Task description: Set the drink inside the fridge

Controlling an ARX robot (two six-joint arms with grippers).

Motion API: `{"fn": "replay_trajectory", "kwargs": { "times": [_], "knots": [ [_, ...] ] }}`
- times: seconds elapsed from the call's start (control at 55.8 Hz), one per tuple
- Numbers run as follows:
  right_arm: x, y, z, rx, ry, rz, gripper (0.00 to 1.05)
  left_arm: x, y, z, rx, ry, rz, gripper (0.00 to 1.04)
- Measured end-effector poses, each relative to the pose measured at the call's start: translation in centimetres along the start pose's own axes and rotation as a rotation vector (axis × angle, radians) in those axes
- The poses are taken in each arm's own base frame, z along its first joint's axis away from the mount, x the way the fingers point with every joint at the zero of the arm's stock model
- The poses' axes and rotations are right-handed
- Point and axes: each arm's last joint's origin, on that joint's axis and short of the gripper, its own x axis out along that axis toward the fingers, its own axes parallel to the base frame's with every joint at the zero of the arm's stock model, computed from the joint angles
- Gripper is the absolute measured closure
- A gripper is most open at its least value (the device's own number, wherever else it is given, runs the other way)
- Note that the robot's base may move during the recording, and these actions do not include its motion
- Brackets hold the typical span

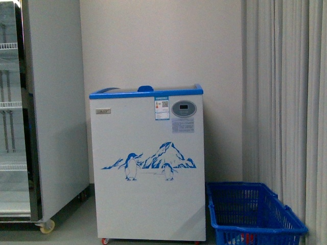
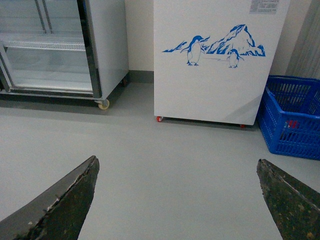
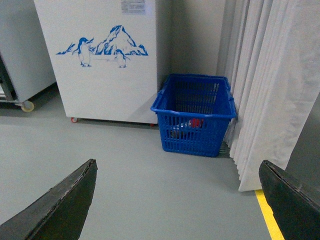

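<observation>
The fridge (image 1: 148,194) is a white chest freezer with a blue rim and a penguin drawing, standing against the back wall; its lid lies flat on top. It also shows in the left wrist view (image 2: 220,85) and the right wrist view (image 3: 107,85). The drink shows only as a red patch (image 3: 196,122) through the mesh of the blue basket (image 3: 195,112), too hidden to make out its shape. My left gripper (image 2: 176,160) and right gripper (image 3: 177,161) both hang open above bare grey floor, well short of the fridge and the basket, with nothing between their fingers.
The blue basket (image 1: 255,214) sits on the floor right of the fridge, against a white curtain (image 1: 286,102). A tall grey upright glass-door fridge (image 1: 51,112) on castors stands at the left. A yellow floor line (image 3: 270,220) runs near the curtain.
</observation>
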Motion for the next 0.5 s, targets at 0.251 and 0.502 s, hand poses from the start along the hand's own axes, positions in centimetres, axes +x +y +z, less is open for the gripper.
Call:
{"fn": "replay_trajectory", "kwargs": {
  "times": [0.251,0.502],
  "knots": [
    [0.0,0.0,0.0,0.0,0.0,0.0,0.08,0.0,0.0,0.0,0.0,0.0,0.0,0.08],
    [0.0,0.0,0.0,0.0,0.0,0.0,0.08,0.0,0.0,0.0,0.0,0.0,0.0,0.08]
  ]
}}
